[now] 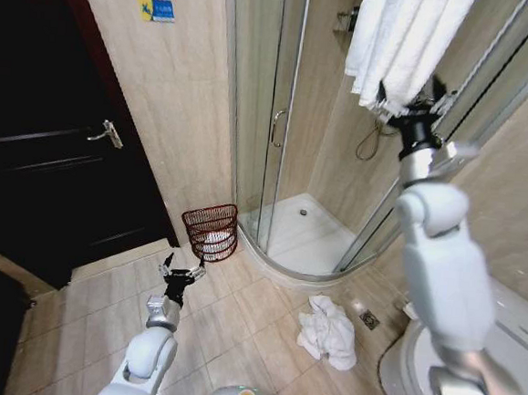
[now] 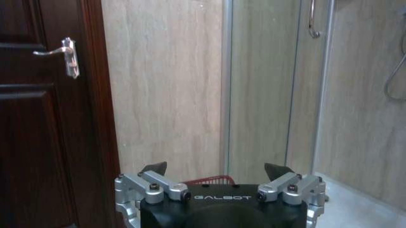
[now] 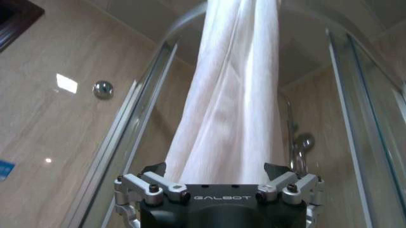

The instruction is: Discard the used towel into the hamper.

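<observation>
A white towel [image 1: 404,39] hangs from high up by the shower glass. My right gripper [image 1: 416,107] is raised to its lower end. In the right wrist view the right gripper [image 3: 216,166] is open, and the towel [image 3: 231,95] drops down between its spread fingers. A second white towel [image 1: 328,331] lies crumpled on the floor tiles. The hamper [image 1: 210,232], a dark reddish-brown wire basket, stands on the floor at the corner of the shower. My left gripper [image 1: 181,272] hovers low just in front of it, open and empty. In the left wrist view the hamper's rim [image 2: 209,179] peeks over the left gripper [image 2: 216,168].
A curved glass shower enclosure [image 1: 279,116] with a white tray stands behind the hamper. To the left is a dark wooden door [image 1: 56,163] with a lever handle. A toilet [image 1: 507,363] sits at the lower right, with a floor drain [image 1: 370,319] beside it.
</observation>
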You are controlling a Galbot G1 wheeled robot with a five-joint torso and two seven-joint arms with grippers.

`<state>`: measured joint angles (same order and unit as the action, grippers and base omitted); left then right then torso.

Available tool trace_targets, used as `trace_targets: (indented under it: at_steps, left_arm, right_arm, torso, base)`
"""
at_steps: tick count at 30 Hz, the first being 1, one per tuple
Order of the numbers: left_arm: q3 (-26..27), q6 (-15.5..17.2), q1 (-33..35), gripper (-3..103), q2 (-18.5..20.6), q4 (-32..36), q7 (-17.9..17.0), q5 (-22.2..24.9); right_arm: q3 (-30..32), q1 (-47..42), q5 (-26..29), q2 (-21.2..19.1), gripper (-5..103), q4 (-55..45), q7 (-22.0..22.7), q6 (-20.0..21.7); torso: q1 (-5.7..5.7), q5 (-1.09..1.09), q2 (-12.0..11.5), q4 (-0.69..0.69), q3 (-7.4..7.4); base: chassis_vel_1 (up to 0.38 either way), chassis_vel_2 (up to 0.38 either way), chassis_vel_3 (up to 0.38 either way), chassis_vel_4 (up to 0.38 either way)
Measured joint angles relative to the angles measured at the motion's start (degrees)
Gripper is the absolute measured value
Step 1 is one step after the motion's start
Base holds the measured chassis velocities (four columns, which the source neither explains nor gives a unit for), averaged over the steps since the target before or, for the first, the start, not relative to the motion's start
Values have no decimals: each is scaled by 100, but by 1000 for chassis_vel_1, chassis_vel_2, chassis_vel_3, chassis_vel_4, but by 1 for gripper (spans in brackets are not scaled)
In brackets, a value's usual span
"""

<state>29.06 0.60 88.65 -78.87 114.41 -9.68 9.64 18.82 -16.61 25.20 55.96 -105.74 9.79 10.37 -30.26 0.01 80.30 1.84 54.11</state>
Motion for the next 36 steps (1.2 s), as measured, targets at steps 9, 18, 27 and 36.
trace_targets:
  at_steps: [9,18,27,36]
  left_arm:
    - [-53,-37,-24,100,-93,-51,-2,-19]
    - [-21,-208,12,100,-110,-205,-4,-14]
    - [52,-369,-16,100,-72,-401,26,96]
    - [133,-601,-23,100,-62,-680,62,135]
  right_arm:
    - [-933,1785,610,-104,100,964,91,161]
    - [-1673,3635,529,449,100,2370,187,278]
    - [-1945,4256,502,717,100,2875,732,780]
    - [-2319,5056,506,982,100,3579,838,850]
  torso:
    - [0,0,0,0,0]
    - [0,-2,1,1,0]
    - [0,0,0,0,0]
    - [0,-2,0,1,0]
  base:
    - [0,0,0,0]
    - [0,0,0,0]
    - [0,0,0,0]
    - [0,0,0,0]
